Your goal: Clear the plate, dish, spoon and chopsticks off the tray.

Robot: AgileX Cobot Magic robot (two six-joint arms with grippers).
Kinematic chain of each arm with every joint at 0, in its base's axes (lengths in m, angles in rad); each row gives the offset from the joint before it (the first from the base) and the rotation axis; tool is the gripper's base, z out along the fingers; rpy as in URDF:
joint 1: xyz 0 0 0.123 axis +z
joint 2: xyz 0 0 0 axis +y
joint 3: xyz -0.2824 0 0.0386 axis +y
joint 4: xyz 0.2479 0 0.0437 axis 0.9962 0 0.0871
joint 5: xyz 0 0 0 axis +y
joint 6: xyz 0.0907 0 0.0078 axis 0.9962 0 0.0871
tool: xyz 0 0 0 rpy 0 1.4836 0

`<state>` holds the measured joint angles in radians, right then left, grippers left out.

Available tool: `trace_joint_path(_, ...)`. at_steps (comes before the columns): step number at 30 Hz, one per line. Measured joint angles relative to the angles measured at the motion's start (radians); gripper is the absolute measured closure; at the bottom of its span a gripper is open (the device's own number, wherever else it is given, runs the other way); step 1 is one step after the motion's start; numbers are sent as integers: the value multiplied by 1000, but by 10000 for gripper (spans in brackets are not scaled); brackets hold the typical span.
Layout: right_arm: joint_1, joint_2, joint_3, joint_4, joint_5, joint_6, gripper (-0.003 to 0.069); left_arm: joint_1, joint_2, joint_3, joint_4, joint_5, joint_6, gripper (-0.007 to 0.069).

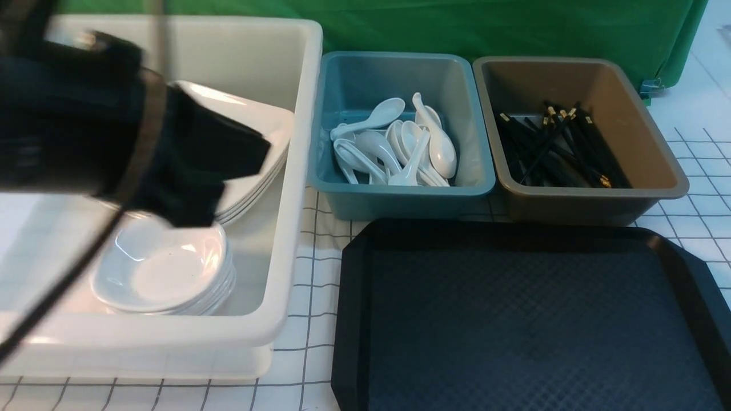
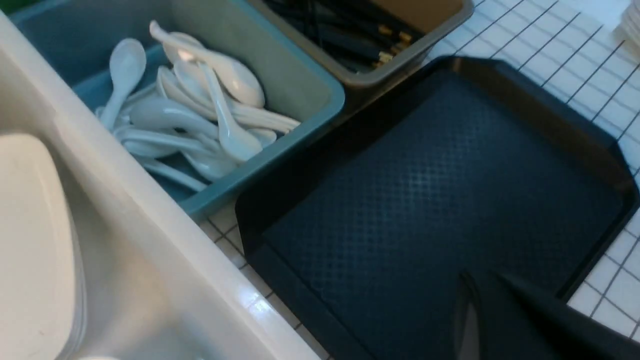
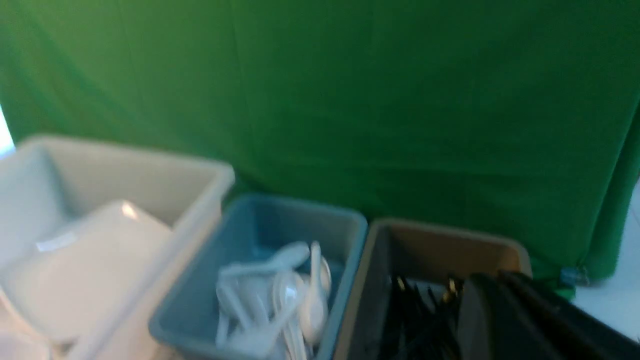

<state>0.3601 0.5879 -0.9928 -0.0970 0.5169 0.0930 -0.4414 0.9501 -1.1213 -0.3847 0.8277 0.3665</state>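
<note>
Left gripper (image 2: pixel 472 320) shut (over white tub); teal tub (image 1: pixel 400 194) holds spoons (image 1: pixel 400 148).

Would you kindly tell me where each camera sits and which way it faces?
Front view: between the arms, facing forward over the tray and three tubs; left arm intrudes.
Left wrist view: above the white tub, looking across the tray; closed left gripper shows.
Right wrist view: faces the green backdrop; right gripper shows.
All share the teal tub.
</note>
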Motion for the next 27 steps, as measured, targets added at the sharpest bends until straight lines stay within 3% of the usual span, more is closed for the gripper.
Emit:
trace_joint_path(5, 0, -296, 315, -1, -321, 31, 656, 0, -218, 134, 6, -66, -20, 627)
trace_joint_path(9, 0, -447, 457, -1, -447, 38, 653, 0, -373, 273, 26, -114, -48, 627)
trace_joint_path(16, 0, -530, 497, -2, -494, 38, 637, 0, -561, 502, 27, -186, -133, 627)
trace_joint_path(27, 0, -531, 497, -3, -496, 38, 604, 0, -596, 569, 18, -208, -164, 627)
